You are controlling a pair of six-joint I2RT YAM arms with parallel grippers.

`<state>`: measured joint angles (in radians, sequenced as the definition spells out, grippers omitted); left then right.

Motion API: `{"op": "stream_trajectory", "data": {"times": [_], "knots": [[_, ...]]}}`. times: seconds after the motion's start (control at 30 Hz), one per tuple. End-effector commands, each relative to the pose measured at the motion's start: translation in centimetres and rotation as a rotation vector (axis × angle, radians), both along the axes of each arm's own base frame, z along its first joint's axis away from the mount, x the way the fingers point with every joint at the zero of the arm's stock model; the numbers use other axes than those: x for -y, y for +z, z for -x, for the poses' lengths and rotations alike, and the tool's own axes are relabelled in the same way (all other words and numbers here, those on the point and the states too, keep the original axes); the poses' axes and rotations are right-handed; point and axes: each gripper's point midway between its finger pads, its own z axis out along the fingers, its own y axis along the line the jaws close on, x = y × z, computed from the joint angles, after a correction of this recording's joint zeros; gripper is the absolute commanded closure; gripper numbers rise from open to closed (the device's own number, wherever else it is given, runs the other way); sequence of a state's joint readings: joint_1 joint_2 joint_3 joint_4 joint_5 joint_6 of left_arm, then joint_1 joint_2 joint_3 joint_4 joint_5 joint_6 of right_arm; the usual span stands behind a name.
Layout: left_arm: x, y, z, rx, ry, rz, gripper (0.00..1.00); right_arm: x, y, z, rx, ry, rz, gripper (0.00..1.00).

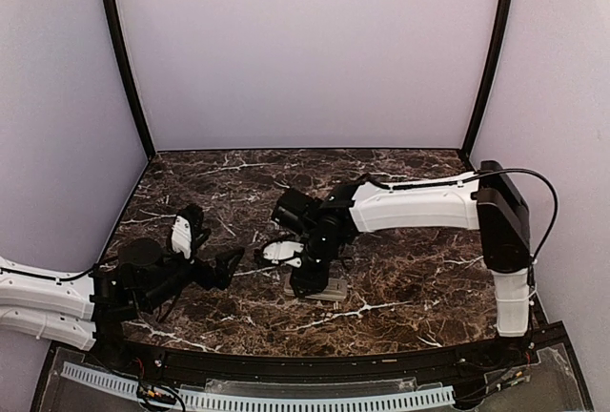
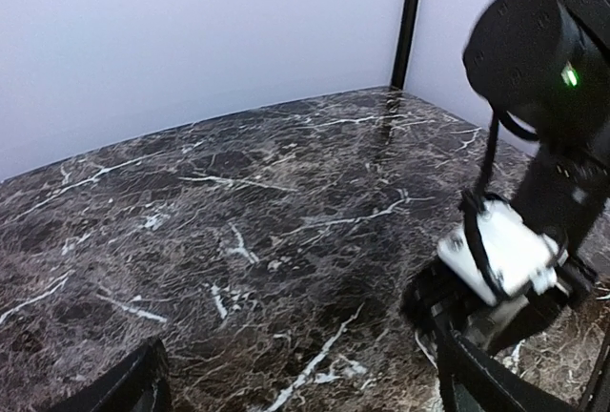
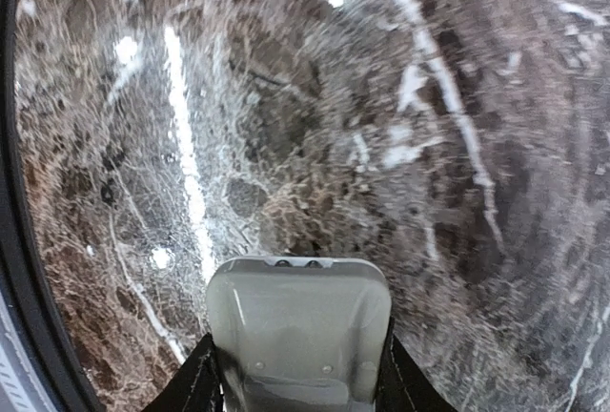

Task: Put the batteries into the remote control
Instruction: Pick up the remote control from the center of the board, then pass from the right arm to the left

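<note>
The remote control shows its grey-beige back in the right wrist view, one end pointing away over the marble. My right gripper is shut on it, a black finger pressed to each long side. From above, the remote control lies low on the table under my right gripper. My left gripper hovers to its left, wide open and empty, a short gap from the right wrist. In the left wrist view my left gripper has only marble between its fingers. The batteries are hidden.
The dark marble table is walled by pale panels with black corner posts. The right arm's white link reaches across from the right. Its black and white wrist fills the right of the left wrist view.
</note>
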<state>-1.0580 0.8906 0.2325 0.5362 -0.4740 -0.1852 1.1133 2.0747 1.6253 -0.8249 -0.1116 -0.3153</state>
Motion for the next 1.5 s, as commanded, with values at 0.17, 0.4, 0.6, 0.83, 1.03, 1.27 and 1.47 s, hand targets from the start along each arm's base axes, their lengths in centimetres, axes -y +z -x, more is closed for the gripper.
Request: {"op": "stream_trajectory", "data": {"times": [0.17,0.4,0.6,0.83,1.03,1.27,1.47], "knots": [[5.7,6.1,3.4,0.131,-0.361,0.122,0.04,-0.7,20.8,-5.4,0.015,-0.231,-0.635,0.85],[11.1,13.2,6.2,0.167,-0.655,0.200,0.01,-0.5,35.6,-0.5,-0.029,-0.019,-1.247,0.82],[12.9,19.6,5.1,0.149,-0.689,0.310,0.01,0.4,39.7,2.2,-0.065,0.126,-1.398,0.81],[14.3,22.2,4.9,0.069,-0.782,0.386,0.06,0.2,39.3,3.7,-0.142,0.210,-1.385,0.81],[15.5,22.9,4.9,0.042,-0.822,0.409,0.19,0.0,39.0,3.9,-0.149,0.220,-1.377,0.81],[15.1,23.8,5.3,0.062,-0.835,0.424,0.65,0.0,38.4,3.5,-0.134,0.194,-1.366,0.82],[14.7,22.9,5.1,0.044,-0.803,0.396,0.85,-0.1,37.5,2.9,-0.111,0.153,-1.348,0.69]]}}
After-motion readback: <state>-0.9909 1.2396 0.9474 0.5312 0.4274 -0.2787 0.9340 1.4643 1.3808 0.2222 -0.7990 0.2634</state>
